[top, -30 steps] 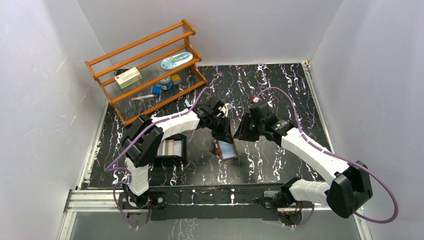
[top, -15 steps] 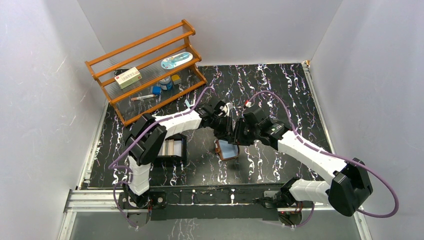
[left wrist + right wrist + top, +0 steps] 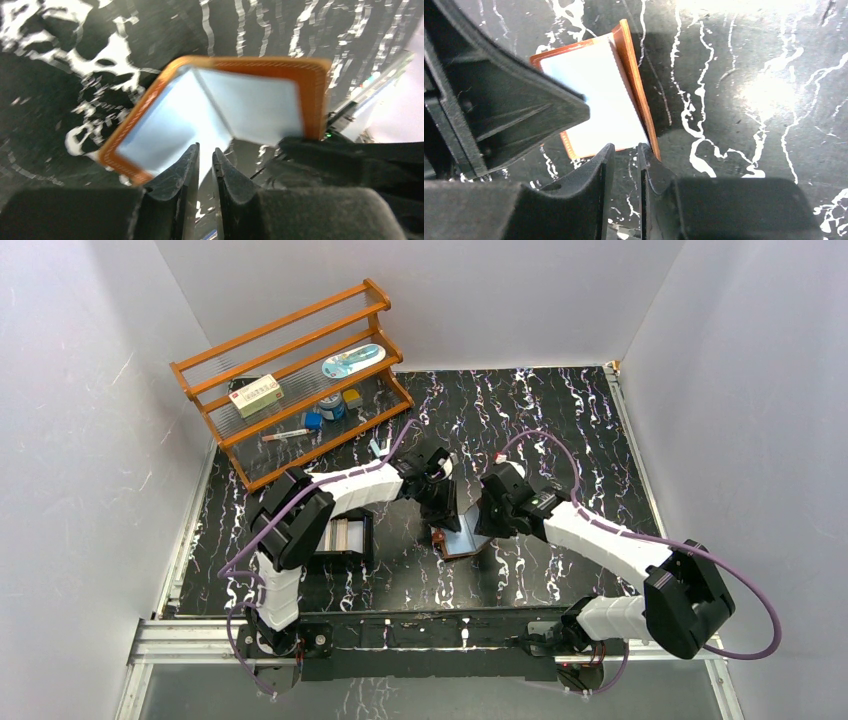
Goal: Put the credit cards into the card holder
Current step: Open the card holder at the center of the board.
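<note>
The card holder (image 3: 458, 543) lies open on the black marbled table, brown-rimmed with pale inner pockets (image 3: 250, 105). Its two halves are angled at the fold, and one flap is raised (image 3: 599, 100). My left gripper (image 3: 447, 523) hangs over its far edge, fingers a narrow slit apart (image 3: 206, 149) just short of the fold. I see nothing gripped between them. My right gripper (image 3: 480, 530) comes in from the right. Its jaws (image 3: 625, 146) are slightly apart at the holder's near corner, with table showing between them. The credit cards (image 3: 338, 534), tan and grey, lie in the black tray (image 3: 368, 536).
A wooden rack (image 3: 290, 370) with a box, small jars and a pen stands at the back left. The left gripper's black body (image 3: 499, 100) fills the left of the right wrist view, close to my right fingers. White walls enclose the table.
My right gripper has come down toward the card holder, and its jaws have narrowed. The left gripper has stayed over the holder. The holder's right flap now stands opened wider.
</note>
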`<act>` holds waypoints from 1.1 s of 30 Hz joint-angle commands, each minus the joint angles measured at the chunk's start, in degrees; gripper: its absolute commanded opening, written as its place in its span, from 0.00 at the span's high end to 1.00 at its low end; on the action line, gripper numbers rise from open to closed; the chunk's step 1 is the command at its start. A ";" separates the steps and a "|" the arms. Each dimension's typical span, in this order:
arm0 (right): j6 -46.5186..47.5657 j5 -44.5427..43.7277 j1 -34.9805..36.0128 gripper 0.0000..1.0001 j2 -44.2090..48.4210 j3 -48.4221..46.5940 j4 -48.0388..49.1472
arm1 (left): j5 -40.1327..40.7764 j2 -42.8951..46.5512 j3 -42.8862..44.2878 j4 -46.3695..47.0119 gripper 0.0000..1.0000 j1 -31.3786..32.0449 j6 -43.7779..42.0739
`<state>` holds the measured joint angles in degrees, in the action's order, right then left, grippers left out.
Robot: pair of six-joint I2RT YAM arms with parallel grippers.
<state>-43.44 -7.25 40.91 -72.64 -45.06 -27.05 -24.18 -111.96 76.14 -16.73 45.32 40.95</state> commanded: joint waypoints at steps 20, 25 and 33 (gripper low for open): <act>-2.65 0.65 -0.80 0.71 -2.96 8.63 8.53 | 15.17 4.20 -7.68 -7.07 0.87 -0.41 -3.38; -2.52 5.83 -0.59 0.69 1.23 3.24 8.54 | 14.05 3.75 -5.38 -6.19 0.87 -0.41 -5.31; -3.56 5.01 -0.60 0.66 -4.86 -0.16 13.64 | 12.33 4.02 -7.52 -3.39 0.86 -0.41 -5.32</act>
<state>-46.17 -1.69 40.16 -74.19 -42.00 -16.43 -12.45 -107.96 69.36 -20.69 45.12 36.95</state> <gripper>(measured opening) 0.335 0.138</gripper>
